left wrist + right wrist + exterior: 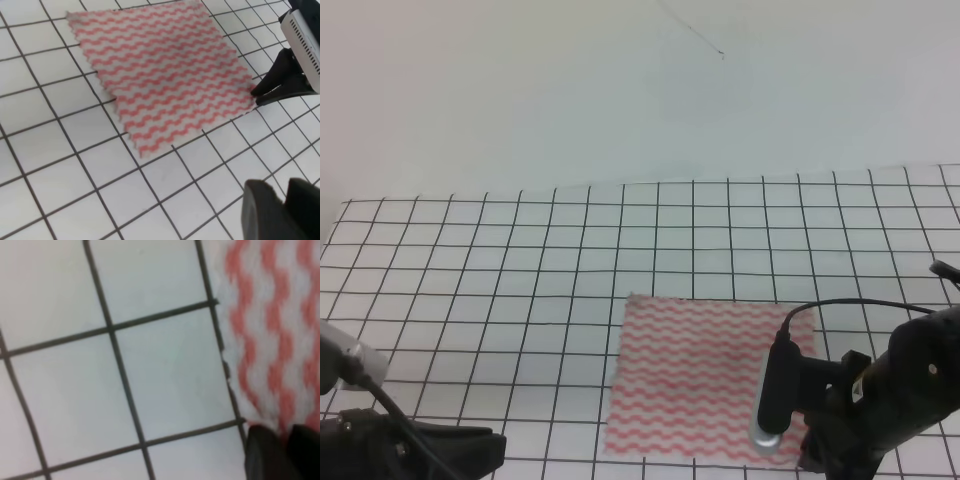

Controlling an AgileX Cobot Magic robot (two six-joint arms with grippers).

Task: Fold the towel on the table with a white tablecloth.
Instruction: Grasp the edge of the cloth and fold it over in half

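At the towel's (705, 378) near right corner, where it lies flat on the gridded tabletop (470, 300), our right gripper (257, 92) has its jaws nearly together on the edge, so we should pinch only cloth, lift low, while our left gripper (285, 210) waits, jaws slightly apart.

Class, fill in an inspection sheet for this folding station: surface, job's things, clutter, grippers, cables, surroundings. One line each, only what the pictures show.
Surface: table under a white tablecloth with a black grid.
Job's things: towel, pink-red and white wavy stripes, lying flat and unfolded.
Clutter: nothing seen.
Grippers: right gripper at the towel's near right corner, jaws close together at its edge, grip not clear; left gripper raised well above bare cloth, away from the towel, jaws only partly in view.
Cables: black cable arcing over the right arm.
Surroundings: plain white wall behind the table.
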